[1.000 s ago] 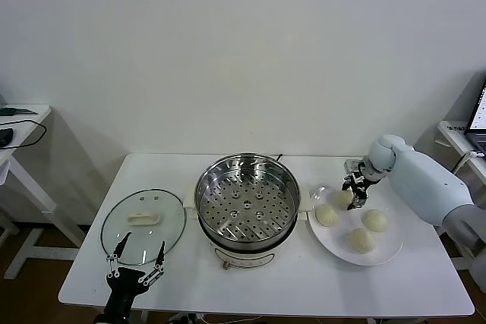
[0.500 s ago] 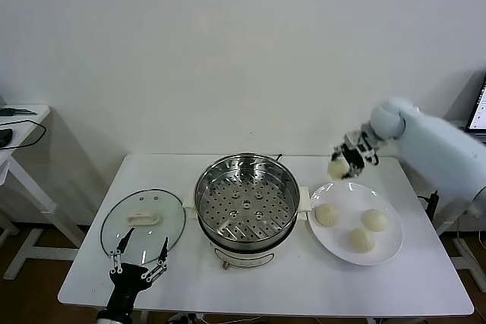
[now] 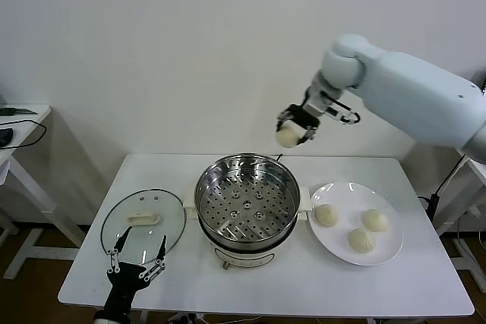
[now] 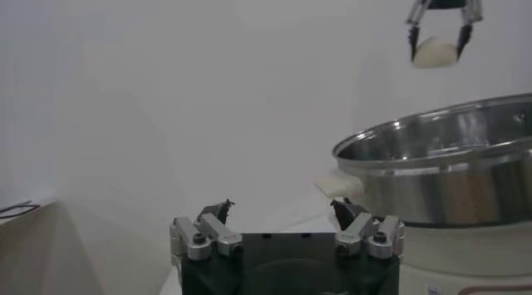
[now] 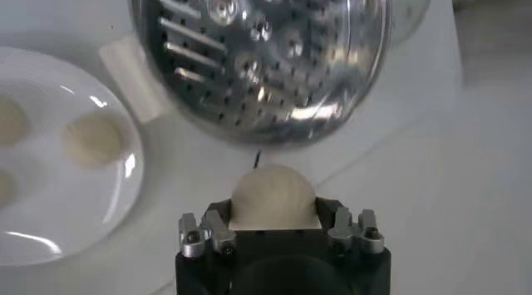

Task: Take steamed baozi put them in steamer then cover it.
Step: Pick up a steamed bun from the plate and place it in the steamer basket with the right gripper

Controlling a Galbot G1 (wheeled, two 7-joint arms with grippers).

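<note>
Head view: the right gripper (image 3: 291,131) hangs high in open air, pinching one baozi (image 3: 288,136) between its fingers. Below it and toward the robot sits the steamer (image 3: 247,200), its rim well clear beneath the bun. Three baozi (image 3: 327,215) lie on the white plate (image 3: 389,250), just beside the steamer. The left gripper (image 3: 137,264), fingers spread, waits at the table's near edge by the glass lid (image 3: 143,223)
</note>
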